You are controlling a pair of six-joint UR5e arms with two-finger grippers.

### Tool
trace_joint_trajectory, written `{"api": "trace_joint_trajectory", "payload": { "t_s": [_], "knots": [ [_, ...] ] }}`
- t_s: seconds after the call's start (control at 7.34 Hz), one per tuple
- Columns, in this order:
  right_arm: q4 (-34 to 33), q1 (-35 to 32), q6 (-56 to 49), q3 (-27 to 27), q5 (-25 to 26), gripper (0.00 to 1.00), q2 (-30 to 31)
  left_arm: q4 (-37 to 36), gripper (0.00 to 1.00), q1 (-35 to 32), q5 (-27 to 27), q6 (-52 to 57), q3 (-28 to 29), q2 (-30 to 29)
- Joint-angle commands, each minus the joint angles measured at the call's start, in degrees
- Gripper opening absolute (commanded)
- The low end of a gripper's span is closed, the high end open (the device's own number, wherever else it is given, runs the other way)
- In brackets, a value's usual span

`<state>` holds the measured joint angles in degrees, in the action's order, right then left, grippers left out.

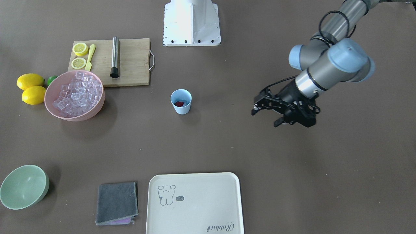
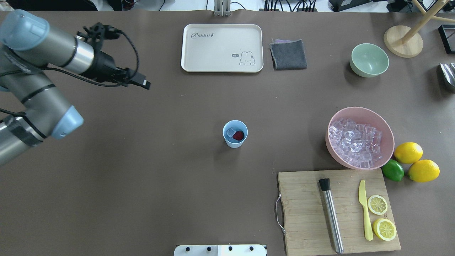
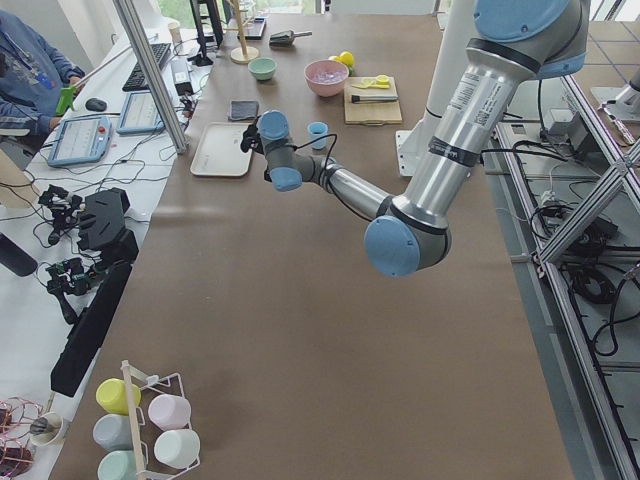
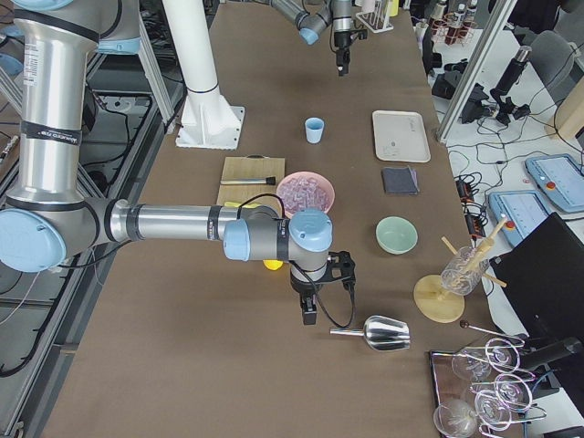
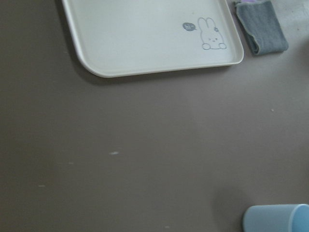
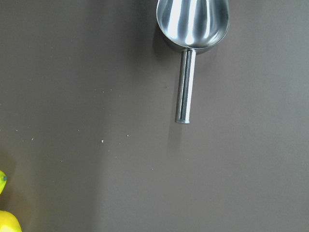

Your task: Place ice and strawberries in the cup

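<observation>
The light blue cup (image 2: 235, 134) stands upright mid-table and also shows in the front view (image 1: 181, 101). Inside it lie a red strawberry (image 2: 239, 135) and a clear ice cube (image 2: 231, 132). Many more ice cubes (image 2: 354, 142) fill the pink bowl (image 2: 384, 124). My left gripper (image 1: 266, 116) hovers well off to the cup's side, open and empty. The left wrist view catches the cup's rim (image 5: 277, 218) at its bottom right. My right gripper (image 4: 310, 312) shows only in the right side view, next to a metal scoop (image 6: 192, 24). It is open.
A cream tray (image 2: 192, 42), a grey cloth (image 2: 288, 54) and a pale green bowl (image 2: 369, 59) sit at the far side. A cutting board (image 2: 305, 209) holds a steel muddler, a yellow knife and lemon halves. Two lemons (image 2: 408, 152) and a lime (image 2: 392, 170) lie beside the pink bowl.
</observation>
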<state>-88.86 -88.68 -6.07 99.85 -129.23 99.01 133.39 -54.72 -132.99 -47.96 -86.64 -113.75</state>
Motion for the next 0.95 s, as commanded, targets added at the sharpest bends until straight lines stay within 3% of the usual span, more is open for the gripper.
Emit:
{"api": "trace_joint_trajectory", "payload": {
  "t_s": [0.0, 0.27, 0.41, 0.54, 0.68, 0.82],
  "knots": [
    [0.0, 0.0, 0.0, 0.0, 0.0, 1.0, 0.0, -4.6, 0.98, -11.7, -7.6, 21.7, 0.5, 9.0],
    [0.0, 0.0, 0.0, -0.7, 0.1, 1.0, -0.1, -14.8, 0.98, -20.4, -14.5, 44.2, 0.7, 12.7],
    [0.0, 0.0, -0.1, -1.1, 0.1, 1.0, -0.3, -20.5, 0.98, -23.8, -14.8, 55.3, 0.6, 14.7],
    [0.0, 0.0, -0.1, -1.2, 0.2, 1.0, -0.3, -22.2, 0.98, -26.6, -9.0, 66.7, 2.2, 16.9],
    [0.0, 0.0, -0.1, -1.2, 0.2, 1.0, -0.3, -25.3, 0.98, -28.0, 6.5, 73.4, 1.9, 19.5],
    [0.1, 0.0, -0.1, -1.2, 0.1, 1.0, -0.3, -33.9, 0.98, -28.6, 11.5, 74.2, 1.5, 18.8]
  ]
}}
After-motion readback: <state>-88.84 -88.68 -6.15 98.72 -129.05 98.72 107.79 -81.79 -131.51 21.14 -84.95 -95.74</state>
